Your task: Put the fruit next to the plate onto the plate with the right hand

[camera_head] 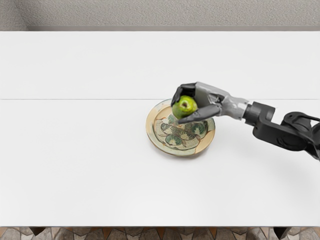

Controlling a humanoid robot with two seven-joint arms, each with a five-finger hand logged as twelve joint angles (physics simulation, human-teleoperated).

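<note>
Your right hand (pixel 192 106) has its fingers (pixel 196 116) curled around the green fruit (pixel 185 106), holding it over the plate (pixel 159 137) on the table (pixel 75 150); nothing lies in the plate.

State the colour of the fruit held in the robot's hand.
The fruit is yellowish green, seen best in the head view.

Glossy green fruit (pixel 185 106), glazed painted ceramic plate (pixel 159 134) — matt white table (pixel 75 150), matt grey-black hand (pixel 196 102)
</note>
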